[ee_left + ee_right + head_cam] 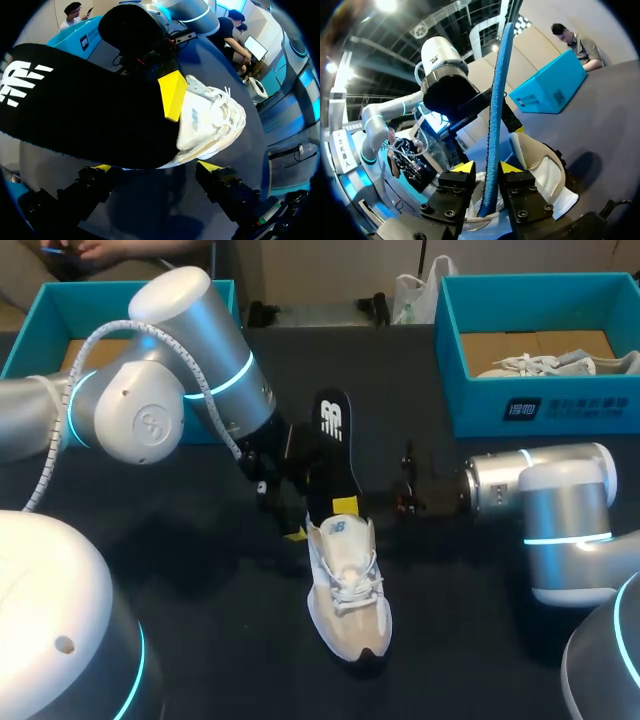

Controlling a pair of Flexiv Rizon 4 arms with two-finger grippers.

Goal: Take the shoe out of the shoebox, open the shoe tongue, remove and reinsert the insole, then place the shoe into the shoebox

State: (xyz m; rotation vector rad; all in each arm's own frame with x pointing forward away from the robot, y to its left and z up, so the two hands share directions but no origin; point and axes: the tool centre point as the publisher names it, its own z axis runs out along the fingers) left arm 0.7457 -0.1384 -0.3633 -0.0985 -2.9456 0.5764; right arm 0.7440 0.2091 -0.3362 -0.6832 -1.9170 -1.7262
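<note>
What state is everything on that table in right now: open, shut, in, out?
Shoe: upright on the table.
Insole: sticking out of the shoe's opening.
Right gripper: shut on the insole.
Left gripper: open, by the shoe's heel.
Right box: open, another shoe inside.
Left box: open.

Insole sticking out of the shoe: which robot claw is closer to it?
Right. The right gripper grips the insole between its fingers; the left gripper sits open close beside it.

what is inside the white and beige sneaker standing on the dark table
One end of a black foam insole with a blue underside; the rest sticks out, held by the right gripper. How far in it reaches is covered by the upper of the sneaker.
</note>
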